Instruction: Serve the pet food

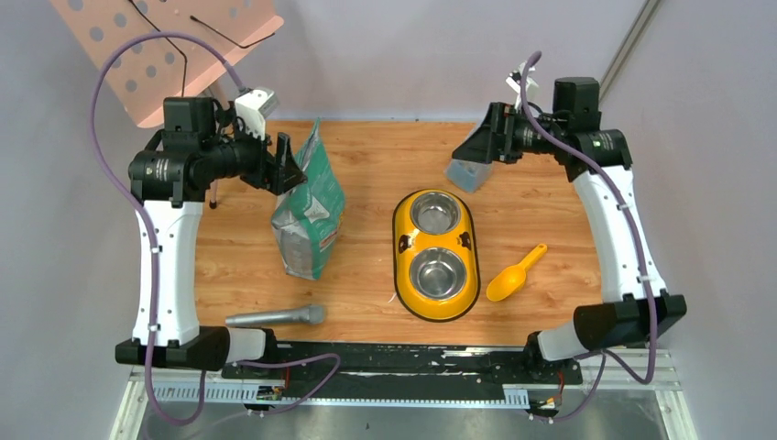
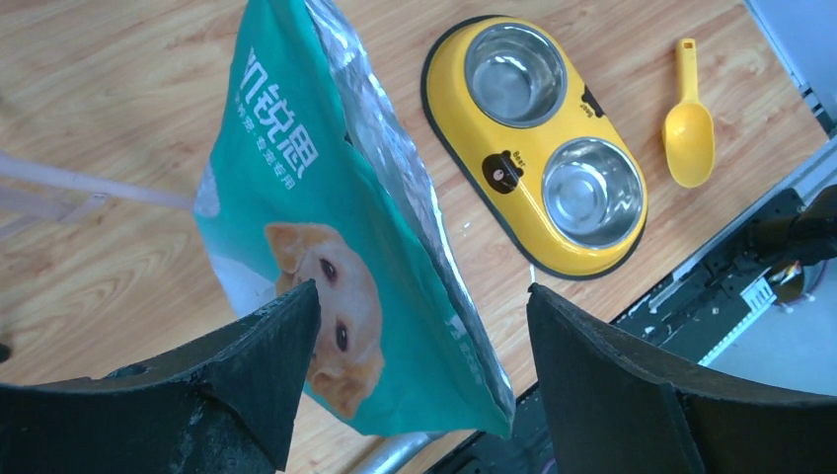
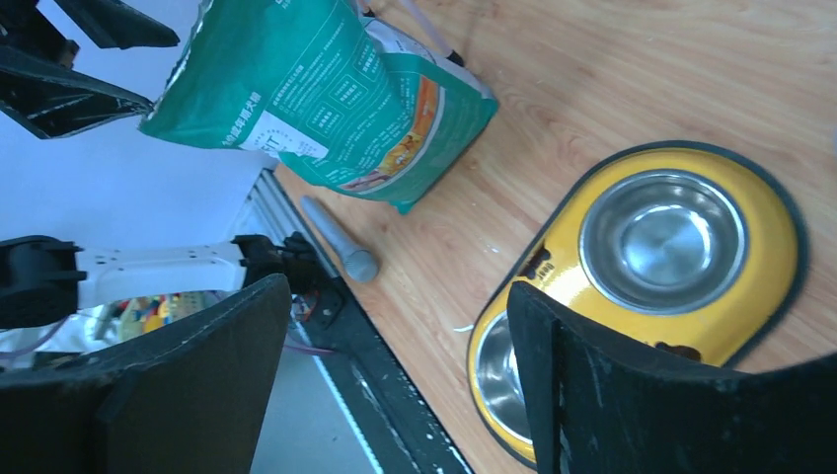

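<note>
The wooden table (image 1: 541, 202) is carrying everything, and the green-and-silver bag (image 1: 310, 215) is the largest thing on it, standing left of the centre. In the top view its long axis is running from the near side toward the far side, with the upper end at the far side; how much it is leaning I cannot tell. The pet food is not showing in any view. I am judging that it is lying inside this bag, so the coming move is turning on the bag's upper edge.

The yellow double-bowl feeder (image 1: 437, 240) is lying to the right of the bag, well apart, and both steel bowls are showing bare metal. The left arm is clearly the nearer one.

The left gripper (image 2: 422, 296) is hanging just beside the upper end of the bag, on its left, with the fingers spread wide and pinching nothing; in its wrist view the printed face is filling the gap beyond the fingers. Whether a finger is touching the foil I cannot tell.

The right gripper (image 3: 400, 286) is hanging far right, near a small translucent container (image 1: 465, 174), also spread and holding nothing. The yellow scoop (image 1: 508, 280) is lying untouched right of the feeder.
</note>
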Available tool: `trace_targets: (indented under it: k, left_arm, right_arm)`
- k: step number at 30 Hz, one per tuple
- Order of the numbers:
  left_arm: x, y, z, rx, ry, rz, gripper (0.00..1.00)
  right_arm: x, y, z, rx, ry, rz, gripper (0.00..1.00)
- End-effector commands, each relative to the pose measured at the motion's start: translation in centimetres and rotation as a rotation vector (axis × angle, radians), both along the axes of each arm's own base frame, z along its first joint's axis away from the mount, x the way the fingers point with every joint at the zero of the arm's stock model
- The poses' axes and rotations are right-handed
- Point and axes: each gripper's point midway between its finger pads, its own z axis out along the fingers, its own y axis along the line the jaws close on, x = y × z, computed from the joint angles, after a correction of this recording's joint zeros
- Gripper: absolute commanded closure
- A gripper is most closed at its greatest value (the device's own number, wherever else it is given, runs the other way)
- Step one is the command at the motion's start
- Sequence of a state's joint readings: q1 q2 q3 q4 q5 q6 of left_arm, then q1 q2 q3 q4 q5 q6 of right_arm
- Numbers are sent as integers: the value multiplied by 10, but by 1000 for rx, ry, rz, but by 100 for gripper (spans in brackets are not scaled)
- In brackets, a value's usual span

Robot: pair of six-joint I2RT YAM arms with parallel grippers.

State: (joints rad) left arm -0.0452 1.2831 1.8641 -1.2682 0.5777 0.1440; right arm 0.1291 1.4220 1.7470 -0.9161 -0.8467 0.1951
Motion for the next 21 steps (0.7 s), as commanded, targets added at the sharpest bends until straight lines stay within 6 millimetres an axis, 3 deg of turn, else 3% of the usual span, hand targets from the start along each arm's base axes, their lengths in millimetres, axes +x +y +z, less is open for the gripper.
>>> trace_targets:
  k: [1, 5, 9, 12, 15, 18, 21]
  left_arm:
    - [14, -7, 15, -56, -8, 1, 16]
    - [30, -10, 24, -58, -41, -28, 20]
    - [45, -6, 39, -61, -81, 18, 17]
    - [54, 3, 45, -27, -116, 74, 23]
    - [51, -4, 43, -45, -94, 26, 29]
    - [43, -9, 22, -61, 5, 0, 37]
    - [38, -2, 10, -22, 25, 17, 44]
  right_arm:
    - [11, 32, 29, 109, 8, 81, 21]
    - [13, 74, 33, 104, -9, 141, 26]
    - [38, 109, 26, 118, 99, -8, 32]
    - [56, 141, 27, 110, 84, -43, 36]
    - [66, 177, 23, 99, 61, -27, 39]
    - [63, 209, 24, 108, 47, 4, 41]
    - [62, 226, 21, 125, 57, 50, 41]
